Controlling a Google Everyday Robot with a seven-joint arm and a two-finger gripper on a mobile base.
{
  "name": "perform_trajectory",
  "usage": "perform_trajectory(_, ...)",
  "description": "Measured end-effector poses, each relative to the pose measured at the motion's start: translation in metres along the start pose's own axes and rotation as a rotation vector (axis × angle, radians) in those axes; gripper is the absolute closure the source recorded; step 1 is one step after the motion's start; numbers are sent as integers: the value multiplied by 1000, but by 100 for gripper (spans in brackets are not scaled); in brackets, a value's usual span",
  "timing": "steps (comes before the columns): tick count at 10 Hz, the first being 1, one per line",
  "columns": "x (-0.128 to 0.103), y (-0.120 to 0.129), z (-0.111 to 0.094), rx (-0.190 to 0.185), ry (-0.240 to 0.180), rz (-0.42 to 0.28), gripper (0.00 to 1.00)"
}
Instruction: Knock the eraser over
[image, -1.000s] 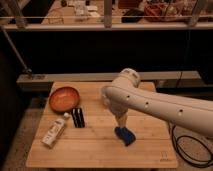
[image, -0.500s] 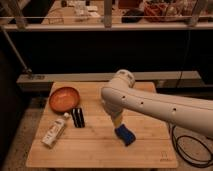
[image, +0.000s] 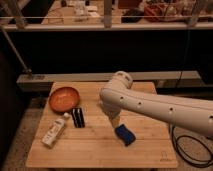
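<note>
The eraser (image: 78, 117) is a small black block with a thin pale stripe along its middle. It sits on the wooden table (image: 95, 150), left of centre, just below the orange bowl (image: 63, 98). My white arm (image: 150, 105) reaches in from the right and bends down over the table's middle. My gripper (image: 114, 122) is mostly hidden under the arm; only a pale tip shows. It is to the right of the eraser, apart from it, and just above the blue sponge (image: 125, 134).
A white bottle (image: 55, 131) lies on its side left of the eraser. A black cable (image: 192, 150) lies on the floor at the right. A railing and dark shelves stand behind the table.
The arm's lower end and gripper have shifted a little to the left, toward the eraser. The eraser, bottle, bowl and sponge have not moved.
</note>
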Motion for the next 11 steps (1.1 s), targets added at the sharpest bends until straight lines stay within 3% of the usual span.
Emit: perform_trajectory(11,-12,-11,18,21,-37,-49,20)
